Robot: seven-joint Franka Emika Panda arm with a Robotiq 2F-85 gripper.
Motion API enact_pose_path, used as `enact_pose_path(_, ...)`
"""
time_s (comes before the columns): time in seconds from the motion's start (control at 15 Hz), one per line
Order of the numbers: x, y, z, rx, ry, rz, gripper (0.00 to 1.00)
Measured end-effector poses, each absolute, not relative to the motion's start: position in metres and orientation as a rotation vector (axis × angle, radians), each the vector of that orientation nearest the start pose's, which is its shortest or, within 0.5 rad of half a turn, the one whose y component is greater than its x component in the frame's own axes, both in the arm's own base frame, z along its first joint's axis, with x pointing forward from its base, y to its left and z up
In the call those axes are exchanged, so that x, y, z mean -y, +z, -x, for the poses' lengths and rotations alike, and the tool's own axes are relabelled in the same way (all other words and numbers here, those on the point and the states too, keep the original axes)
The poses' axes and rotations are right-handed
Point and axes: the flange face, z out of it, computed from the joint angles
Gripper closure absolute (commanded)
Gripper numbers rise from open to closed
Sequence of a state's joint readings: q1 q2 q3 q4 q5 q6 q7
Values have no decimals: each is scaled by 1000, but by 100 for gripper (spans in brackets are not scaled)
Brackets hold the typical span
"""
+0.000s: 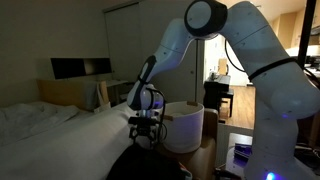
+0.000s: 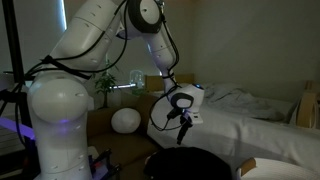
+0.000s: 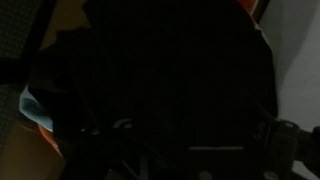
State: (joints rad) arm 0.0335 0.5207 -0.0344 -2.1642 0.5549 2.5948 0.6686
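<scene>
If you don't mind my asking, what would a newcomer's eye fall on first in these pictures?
The big white robot arm dominates the dim bedroom, bending down beside the white bed. Its end effector hangs open just above a dark rounded mass at the bottom edge, too dim to identify. A white tub stands just behind it, next to the bed.

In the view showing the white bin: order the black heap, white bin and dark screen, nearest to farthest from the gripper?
1. black heap, directly under the gripper.
2. white bin, close beside it.
3. dark screen, far back, past the bed.
</scene>
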Motion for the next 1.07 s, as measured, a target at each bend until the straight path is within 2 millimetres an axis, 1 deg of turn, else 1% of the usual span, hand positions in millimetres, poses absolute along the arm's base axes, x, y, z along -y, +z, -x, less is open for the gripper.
enact_pose_path(0.13,13,138,-539,-1627,376,2389,0)
enact_pose_path(0.27,19,130,-529,-1674,504,2297,0)
enact_pose_path(0.33,22,128,-526,-1681,535,2256,0)
enact_pose_path(0.47,26,127,-526,-1680,546,2221,0)
enact_pose_path(0.8,20,126,-529,-1684,544,2249,0)
enact_pose_path(0.93,13,116,-535,-1707,554,2275,0)
enact_pose_path(1.07,10,99,-540,-1734,574,2300,0)
